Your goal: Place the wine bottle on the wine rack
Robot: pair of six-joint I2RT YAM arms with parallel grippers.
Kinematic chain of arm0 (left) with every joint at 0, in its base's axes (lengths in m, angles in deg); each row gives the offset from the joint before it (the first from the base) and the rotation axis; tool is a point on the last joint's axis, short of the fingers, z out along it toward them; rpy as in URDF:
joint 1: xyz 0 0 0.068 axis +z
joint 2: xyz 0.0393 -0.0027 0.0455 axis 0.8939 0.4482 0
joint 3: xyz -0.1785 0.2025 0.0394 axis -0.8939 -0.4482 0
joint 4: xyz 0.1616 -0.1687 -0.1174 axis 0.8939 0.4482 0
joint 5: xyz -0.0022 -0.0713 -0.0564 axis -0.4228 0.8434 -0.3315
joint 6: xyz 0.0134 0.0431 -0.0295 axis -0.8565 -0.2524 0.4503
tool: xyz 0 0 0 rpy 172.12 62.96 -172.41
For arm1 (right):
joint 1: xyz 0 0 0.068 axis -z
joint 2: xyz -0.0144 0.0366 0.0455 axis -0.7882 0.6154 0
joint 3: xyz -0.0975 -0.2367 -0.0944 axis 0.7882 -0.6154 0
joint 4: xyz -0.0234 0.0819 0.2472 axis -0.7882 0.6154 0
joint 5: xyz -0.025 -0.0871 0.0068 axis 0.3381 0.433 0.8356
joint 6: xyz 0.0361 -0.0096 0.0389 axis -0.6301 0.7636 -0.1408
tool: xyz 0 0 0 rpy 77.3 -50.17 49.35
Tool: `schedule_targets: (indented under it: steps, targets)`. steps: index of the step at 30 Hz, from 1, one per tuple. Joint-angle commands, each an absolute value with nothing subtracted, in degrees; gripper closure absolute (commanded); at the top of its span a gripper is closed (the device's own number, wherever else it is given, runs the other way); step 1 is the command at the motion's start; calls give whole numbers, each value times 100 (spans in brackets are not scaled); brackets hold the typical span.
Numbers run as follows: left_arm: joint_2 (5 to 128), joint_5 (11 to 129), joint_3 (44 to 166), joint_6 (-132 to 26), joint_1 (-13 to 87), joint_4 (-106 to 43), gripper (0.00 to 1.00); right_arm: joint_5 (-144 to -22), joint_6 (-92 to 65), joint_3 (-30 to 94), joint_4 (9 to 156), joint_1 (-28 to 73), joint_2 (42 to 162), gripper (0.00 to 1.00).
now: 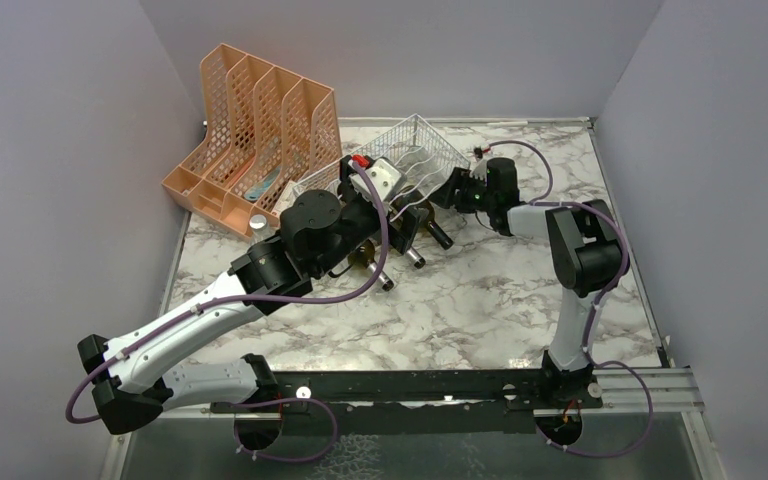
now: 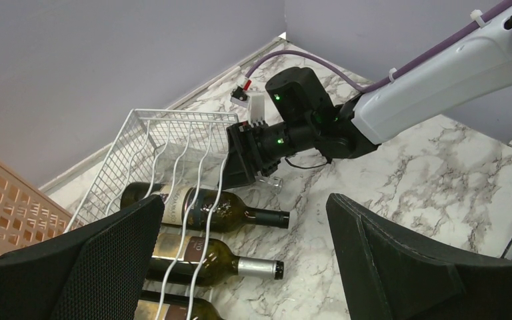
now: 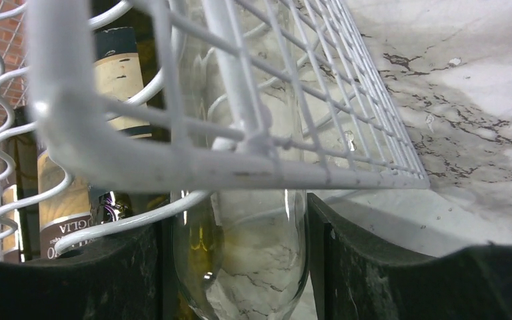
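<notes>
The white wire wine rack point(image 1: 415, 150) stands tilted at the back of the marble table; it also shows in the left wrist view point(image 2: 153, 140) and the right wrist view point(image 3: 173, 167). Three green wine bottles lie side by side under its wavy wires: a dark-capped one point(image 2: 207, 208), a silver-capped one point(image 2: 207, 257) and a third point(image 2: 173, 310) at the frame's bottom edge. My left gripper point(image 2: 247, 267) is open and empty above them. My right gripper point(image 1: 450, 190) is at the rack's right corner, opening around a clear glass bottle point(image 3: 240, 253), whose mouth pokes out point(image 2: 275, 181).
An orange perforated file organizer point(image 1: 255, 130) stands at the back left against the wall, beside the rack. Grey walls close in the table on the left, back and right. Both arms meet at the rack.
</notes>
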State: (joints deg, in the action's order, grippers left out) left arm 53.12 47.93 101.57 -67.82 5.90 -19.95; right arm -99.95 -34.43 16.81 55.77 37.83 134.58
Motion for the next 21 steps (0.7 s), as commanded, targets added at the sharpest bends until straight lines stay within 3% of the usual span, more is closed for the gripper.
schedule_targets:
  steps: [1, 8, 21]
  targets:
    - [5180, 4681, 10099, -6708, 594, -2070, 1, -9775, -3902, 1813, 4921, 3756, 13445, 37]
    - [5127, 4673, 10074, -6710, 594, -2066, 1, -9572, -3976, 1849, 5057, 3752, 13399, 24]
    - [5041, 4664, 9992, -6680, 593, -2075, 1, -9141, -3652, 1331, 5349, 3754, 12621, 16]
